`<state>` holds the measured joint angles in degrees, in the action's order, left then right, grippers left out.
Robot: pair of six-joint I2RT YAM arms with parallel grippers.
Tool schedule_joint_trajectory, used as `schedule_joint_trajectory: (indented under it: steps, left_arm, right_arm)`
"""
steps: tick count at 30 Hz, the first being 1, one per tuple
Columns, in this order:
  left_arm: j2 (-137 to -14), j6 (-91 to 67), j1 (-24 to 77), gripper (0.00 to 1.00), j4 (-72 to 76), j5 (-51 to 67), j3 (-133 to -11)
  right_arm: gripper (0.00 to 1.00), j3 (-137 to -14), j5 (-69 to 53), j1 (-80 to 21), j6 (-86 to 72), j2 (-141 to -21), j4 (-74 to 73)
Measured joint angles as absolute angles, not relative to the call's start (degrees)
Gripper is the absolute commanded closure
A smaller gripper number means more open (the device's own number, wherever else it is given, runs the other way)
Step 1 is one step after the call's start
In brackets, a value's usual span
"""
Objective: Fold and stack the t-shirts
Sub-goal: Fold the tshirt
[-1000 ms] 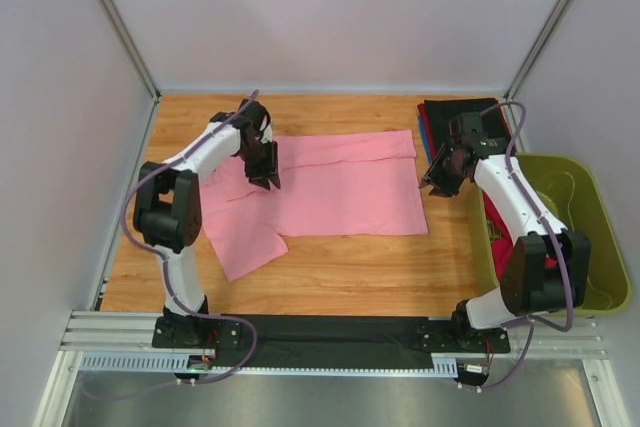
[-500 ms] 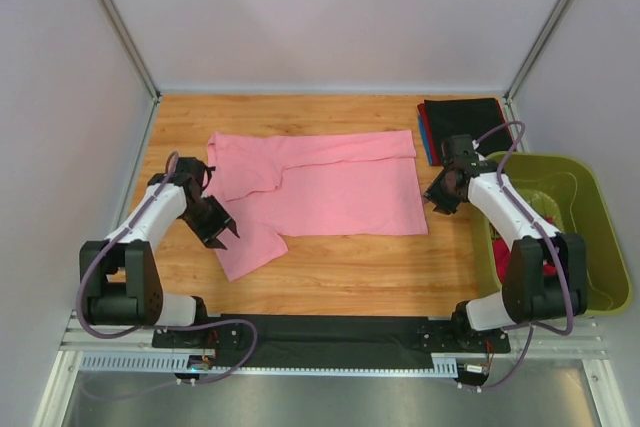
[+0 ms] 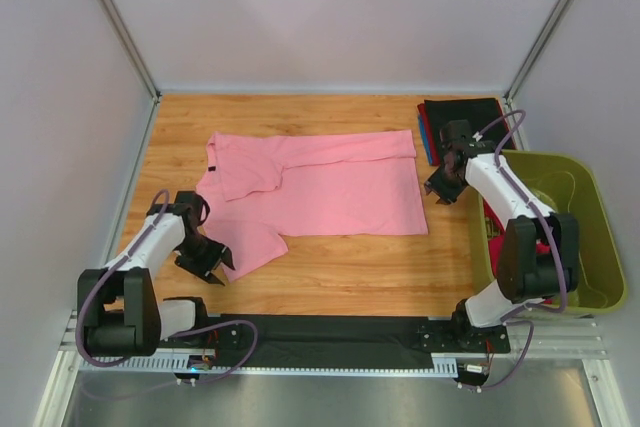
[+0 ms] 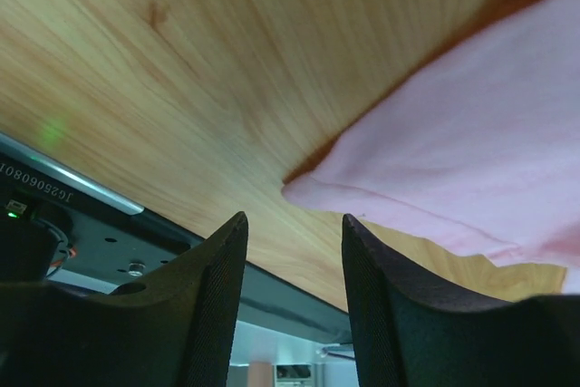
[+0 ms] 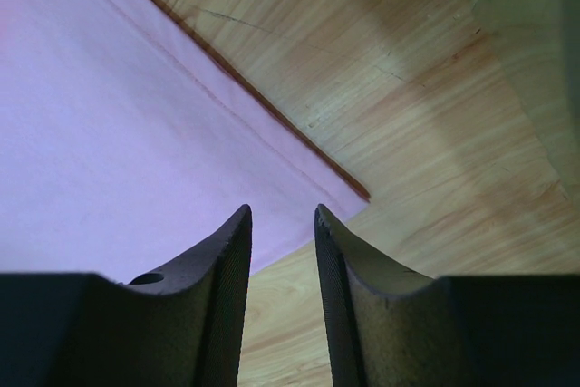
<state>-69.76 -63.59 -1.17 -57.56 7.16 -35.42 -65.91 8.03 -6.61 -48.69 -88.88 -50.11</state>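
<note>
A light pink t-shirt (image 3: 330,185) lies spread flat across the middle of the table, with one sleeve (image 3: 250,244) pointing toward the near left. My left gripper (image 3: 208,267) sits low just left of that sleeve's tip, open, with nothing between its fingers. In the left wrist view the sleeve's hem (image 4: 435,151) lies just beyond the open left gripper (image 4: 292,228). My right gripper (image 3: 438,191) hovers at the shirt's right edge, open and holding nothing. In the right wrist view the shirt's corner (image 5: 349,189) shows past the right gripper (image 5: 283,219). A stack of folded t-shirts (image 3: 462,115), black on top, lies at the back right.
An olive-green tub (image 3: 603,209) stands at the right edge of the table, with red cloth (image 3: 493,230) inside against its left wall. Grey walls enclose the table on three sides. The black rail (image 3: 330,329) with the arm bases runs along the near edge.
My left arm has pulled back from the shirt's upper left to the near-left sleeve tip and its jaws have widened. The right gripper moved slightly lower.
</note>
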Motion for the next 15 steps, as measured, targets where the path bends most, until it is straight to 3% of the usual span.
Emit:
schedule_joint_trajectory:
  steps: [15]
  left_arm:
    - [-67.2,-69.8,-1.2,0.53,-53.8,7.7,-28.4]
  right_arm:
    - [0.64,-69.7,8.3,-9.1,-51.1,-90.9,-53.3]
